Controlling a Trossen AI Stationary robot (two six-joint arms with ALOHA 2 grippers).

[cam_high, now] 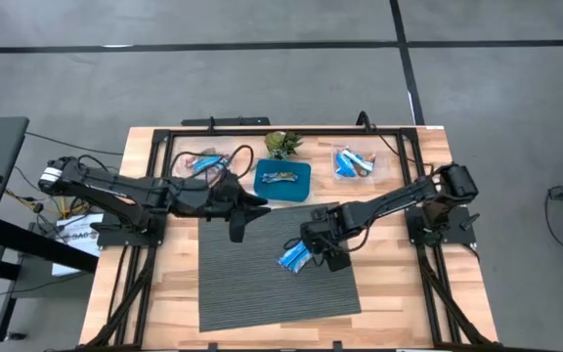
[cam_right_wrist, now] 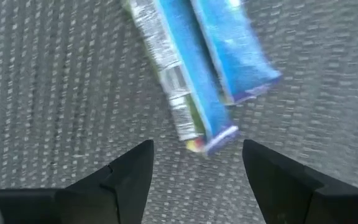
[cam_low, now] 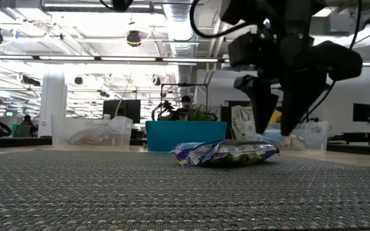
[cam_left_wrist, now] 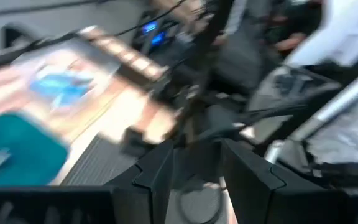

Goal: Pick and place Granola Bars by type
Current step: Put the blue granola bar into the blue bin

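Note:
Two bright-blue wrapped granola bars (cam_high: 294,257) lie side by side on the grey mat; they also show in the right wrist view (cam_right_wrist: 197,74) and the low view (cam_low: 227,153). My right gripper (cam_high: 318,250) hovers just right of them, open, fingers pointing down (cam_right_wrist: 194,171), touching nothing. My left gripper (cam_high: 237,223) hangs over the mat's far edge, open (cam_left_wrist: 197,180), holding nothing. Another bar (cam_high: 280,177) lies in the blue dish (cam_high: 301,188). More bars sit in two clear containers at the far left (cam_high: 203,164) and far right (cam_high: 353,162).
The grey mat (cam_high: 262,284) covers the table's middle and near part. A small green plant (cam_high: 281,145) stands behind the blue dish. Bare wood shows left and right of the mat. A person sits in the room beyond the table (cam_low: 185,106).

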